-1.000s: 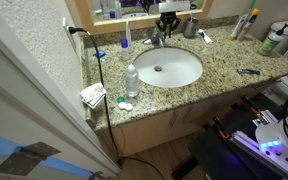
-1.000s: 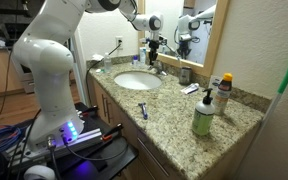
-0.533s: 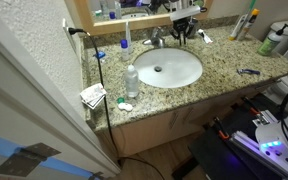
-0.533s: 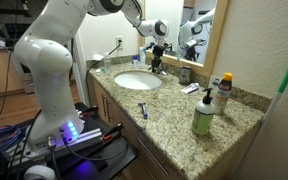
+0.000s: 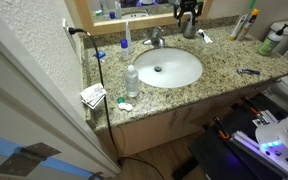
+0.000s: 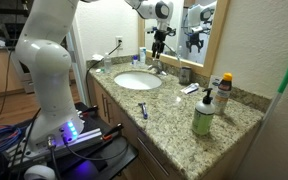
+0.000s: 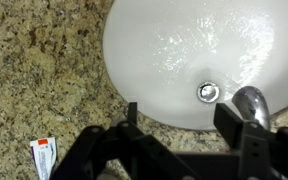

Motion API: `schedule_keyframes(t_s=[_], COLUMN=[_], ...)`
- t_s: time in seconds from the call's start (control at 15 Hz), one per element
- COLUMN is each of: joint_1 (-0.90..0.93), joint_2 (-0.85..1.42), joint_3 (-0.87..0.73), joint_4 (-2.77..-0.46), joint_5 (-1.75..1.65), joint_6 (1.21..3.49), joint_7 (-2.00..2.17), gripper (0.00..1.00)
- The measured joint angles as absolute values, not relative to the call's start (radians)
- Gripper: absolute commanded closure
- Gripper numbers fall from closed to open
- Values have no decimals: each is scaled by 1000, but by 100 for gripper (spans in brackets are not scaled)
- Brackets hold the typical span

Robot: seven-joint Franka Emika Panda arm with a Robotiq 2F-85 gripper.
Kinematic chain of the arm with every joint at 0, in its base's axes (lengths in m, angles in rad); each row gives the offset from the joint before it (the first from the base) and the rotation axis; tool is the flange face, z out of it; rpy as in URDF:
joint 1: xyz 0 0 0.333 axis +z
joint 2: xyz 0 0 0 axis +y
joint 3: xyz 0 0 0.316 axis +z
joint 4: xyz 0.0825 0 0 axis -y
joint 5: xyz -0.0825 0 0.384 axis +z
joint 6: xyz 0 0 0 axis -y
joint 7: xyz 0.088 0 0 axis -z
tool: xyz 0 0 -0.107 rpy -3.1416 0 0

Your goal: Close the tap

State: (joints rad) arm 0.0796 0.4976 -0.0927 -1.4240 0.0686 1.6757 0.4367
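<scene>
Granite counter [image 5: 224, 60] is seen in an exterior view, with the white basin [image 5: 184, 62] set into it and the tap [image 5: 156, 40] mounted at the basin's back rim, below the mirror [image 5: 134, 6]. The gripper [image 5: 188, 14] is held above the counter, up and to one side of the tap and apart from it. A clear bottle [image 5: 132, 80] is stood beside the basin. In an exterior view from the counter's end, the gripper [image 6: 160, 40] is shown hanging above the tap [image 6: 156, 67], not touching it. In the wrist view, the fingers [image 7: 132, 116] are spread apart with nothing held between them. The basin [image 7: 174, 40] and its drain [image 7: 208, 92] are seen below, and the tap [image 7: 252, 104] is found just beside one finger.
</scene>
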Motion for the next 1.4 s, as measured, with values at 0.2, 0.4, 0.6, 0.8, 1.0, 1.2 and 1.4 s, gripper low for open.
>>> schedule_keyframes(t_s=[0.2, 0.4, 0.6, 0.8, 1.0, 1.2, 1.4], joint_1=[52, 55, 77, 99, 107, 109, 110], joint_2=[471, 491, 529, 556, 559, 557, 557], joint_3=[-71, -45, -25, -25, -32, -49, -61], joint_4=[-1437, -1448, -1451, -1451, -1452, -1452, -1455], joint_5=[163, 211, 212, 195, 146, 90, 58], joint_6=[1696, 1811, 1956, 2047, 2075, 2076, 2068], joint_7=[395, 401, 432, 465, 503, 546, 570], gripper=[0, 0, 0, 0, 0, 0, 0])
